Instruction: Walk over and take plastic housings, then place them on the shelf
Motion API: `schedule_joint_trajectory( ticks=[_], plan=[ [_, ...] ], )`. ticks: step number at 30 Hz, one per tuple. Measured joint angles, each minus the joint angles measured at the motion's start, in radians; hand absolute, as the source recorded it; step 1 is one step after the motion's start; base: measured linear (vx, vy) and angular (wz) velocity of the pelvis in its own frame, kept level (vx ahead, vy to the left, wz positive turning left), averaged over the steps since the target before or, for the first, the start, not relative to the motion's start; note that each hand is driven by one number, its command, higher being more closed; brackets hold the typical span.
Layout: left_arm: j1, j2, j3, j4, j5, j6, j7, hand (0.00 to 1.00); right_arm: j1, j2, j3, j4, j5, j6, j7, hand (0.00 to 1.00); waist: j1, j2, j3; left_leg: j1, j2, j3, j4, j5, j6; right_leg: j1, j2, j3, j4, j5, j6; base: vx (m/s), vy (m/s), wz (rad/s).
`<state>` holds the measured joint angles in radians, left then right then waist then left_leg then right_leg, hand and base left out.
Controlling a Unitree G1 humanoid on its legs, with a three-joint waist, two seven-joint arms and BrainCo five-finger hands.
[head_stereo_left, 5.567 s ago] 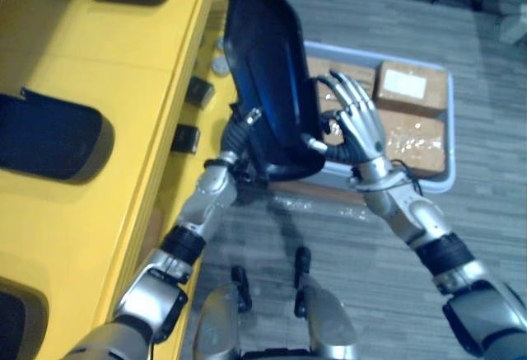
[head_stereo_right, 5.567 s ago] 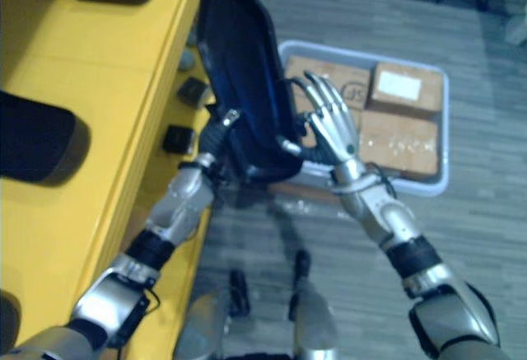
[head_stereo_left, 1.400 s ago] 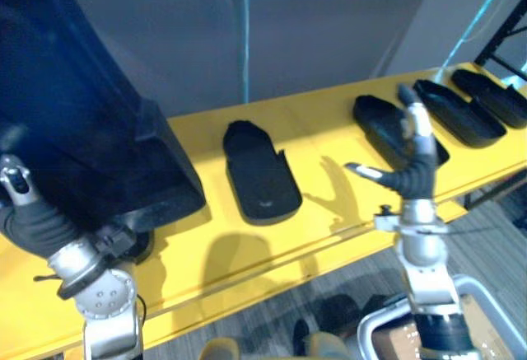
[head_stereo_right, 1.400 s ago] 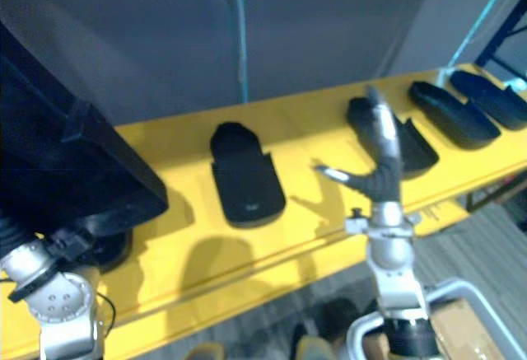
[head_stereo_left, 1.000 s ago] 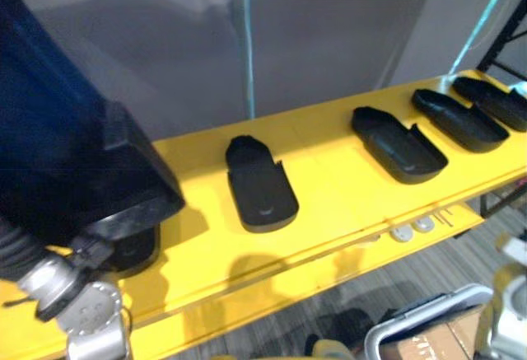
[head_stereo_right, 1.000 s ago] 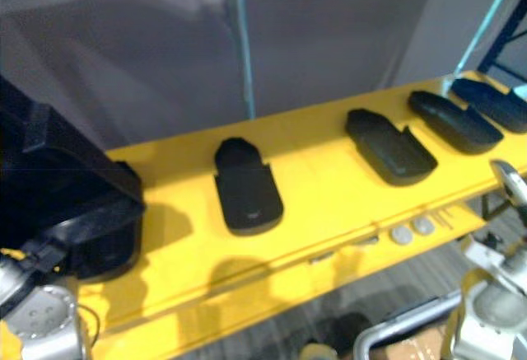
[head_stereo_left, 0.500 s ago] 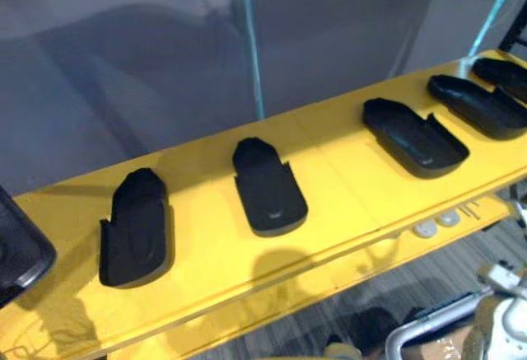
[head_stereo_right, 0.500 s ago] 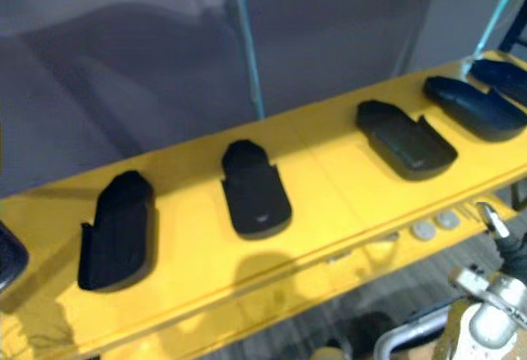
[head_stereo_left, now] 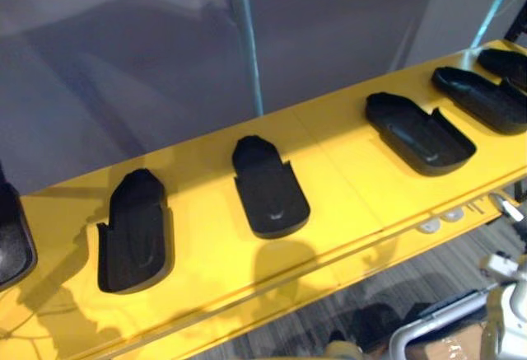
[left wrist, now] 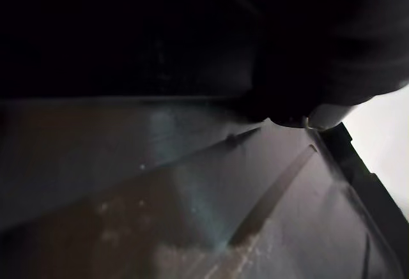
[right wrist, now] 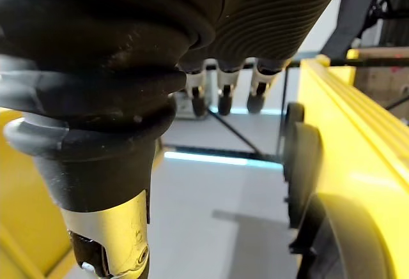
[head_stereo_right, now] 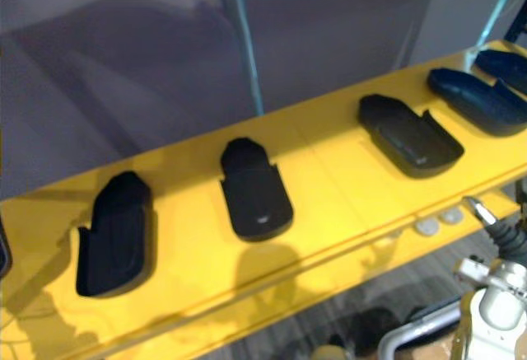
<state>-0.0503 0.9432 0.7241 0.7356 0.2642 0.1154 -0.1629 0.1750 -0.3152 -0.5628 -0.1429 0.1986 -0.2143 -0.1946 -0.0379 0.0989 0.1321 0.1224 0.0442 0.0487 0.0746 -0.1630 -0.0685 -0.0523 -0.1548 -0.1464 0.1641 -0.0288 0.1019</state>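
Several black plastic housings lie in a row on the yellow shelf: one at the left, one in the middle, one to the right, and more at the far right. Another black housing shows at the shelf's left end; its dark inner surface lies very close to my left hand in the left wrist view. My right hand hangs below the shelf's front edge at the right, fingers straight and holding nothing.
A grey wall with a teal upright post stands behind the shelf. Two round silver discs sit on the lower yellow shelf. A grey bin's rim shows on the plank floor at the lower right.
The big housing in front of the view has moved off to the shelf's left end, uncovering the left housing. My right hand has risen a little.
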Motion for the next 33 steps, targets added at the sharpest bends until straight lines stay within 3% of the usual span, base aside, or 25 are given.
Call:
schedule_joint_trajectory(
  ticks=[6, 12, 19, 24, 33],
  plan=[
    [0.000, 0.024, -0.055, 0.091, 0.160, 0.029, -0.129, 1.00, 0.000, -0.006, 0.000, 0.000, 0.002, 0.034, 0.003, 0.00, -0.002, -0.003, -0.002, -0.002, -0.002, 0.016, -0.002, 0.000, 0.000, -0.012, 0.001, 0.016, 0.000, 0.005, 0.005, -0.01, 0.013, -0.07],
    [0.000, 0.112, -0.052, 0.156, 0.225, 0.070, -0.150, 1.00, -0.007, -0.007, 0.007, 0.007, 0.002, 0.056, 0.001, 0.00, -0.002, -0.016, -0.009, -0.004, 0.000, 0.016, 0.002, 0.000, 0.000, -0.008, 0.001, 0.013, -0.001, 0.005, 0.005, 0.00, 0.000, 0.00],
    [0.009, 0.114, -0.018, 0.206, 0.265, 0.084, -0.161, 1.00, -0.034, -0.010, 0.044, 0.045, 0.003, 0.065, -0.002, 0.00, -0.001, -0.026, -0.014, -0.004, -0.001, 0.017, 0.003, -0.001, 0.000, 0.005, 0.000, 0.008, -0.022, 0.016, 0.005, -0.01, 0.006, 0.02],
    [0.027, 0.098, -0.024, 0.219, 0.266, 0.073, -0.167, 1.00, -0.032, -0.021, 0.044, 0.045, 0.002, 0.065, -0.001, 0.00, -0.001, -0.033, -0.017, -0.005, -0.003, 0.017, 0.002, -0.001, 0.000, 0.003, -0.001, 0.009, -0.020, 0.016, 0.005, 0.00, 0.000, 0.00],
    [0.055, -0.048, -0.033, 0.204, 0.263, 0.065, -0.154, 1.00, -0.028, -0.068, 0.022, 0.044, 0.002, 0.065, 0.025, 0.00, -0.006, -0.014, -0.004, -0.004, -0.004, 0.018, 0.002, -0.002, 0.000, 0.001, -0.001, 0.011, -0.017, 0.015, 0.004, 0.00, 0.000, 0.00]
  ],
)
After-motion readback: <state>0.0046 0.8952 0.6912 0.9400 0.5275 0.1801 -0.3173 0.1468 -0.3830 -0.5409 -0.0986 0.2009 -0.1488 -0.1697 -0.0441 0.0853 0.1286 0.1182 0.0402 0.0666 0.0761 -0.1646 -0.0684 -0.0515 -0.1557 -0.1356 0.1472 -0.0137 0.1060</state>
